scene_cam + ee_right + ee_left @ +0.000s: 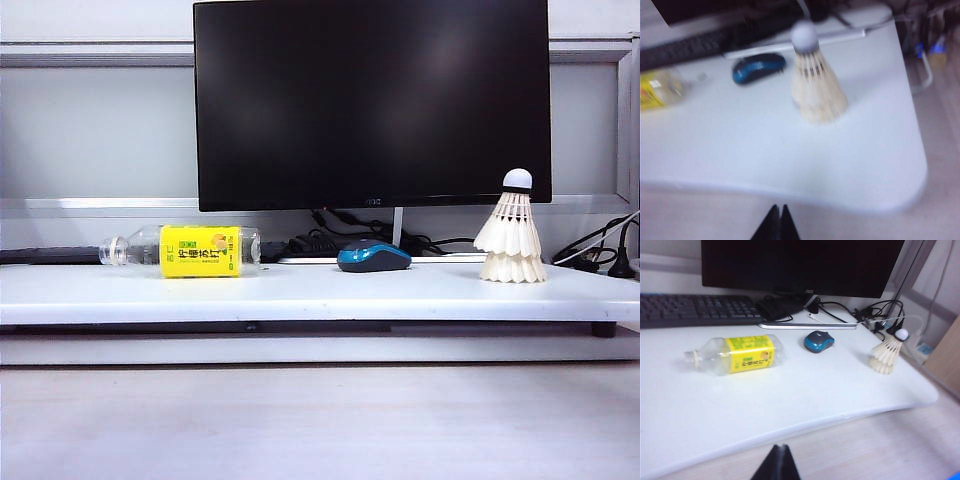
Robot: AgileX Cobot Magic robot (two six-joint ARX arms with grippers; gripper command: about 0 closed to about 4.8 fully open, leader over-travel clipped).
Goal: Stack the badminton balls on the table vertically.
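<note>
Two white feather badminton balls [511,243] stand as one upright stack at the right end of the white table [300,295], cork tip on top. The same stack of badminton balls [886,353] shows in the left wrist view, and the stacked badminton balls [815,85] show blurred in the right wrist view. My left gripper [781,447] is shut and empty, pulled back over the pale wood surface before the table [715,410] edge. My right gripper [778,207] is shut and empty too, back from the table [790,155] front. Neither gripper appears in the exterior view.
A clear bottle with a yellow label [190,250] lies on its side at the table's left. A blue-black mouse [373,257] sits mid-table. A monitor [372,100] stands behind, with a keyboard [695,310] and cables [880,315] at the back.
</note>
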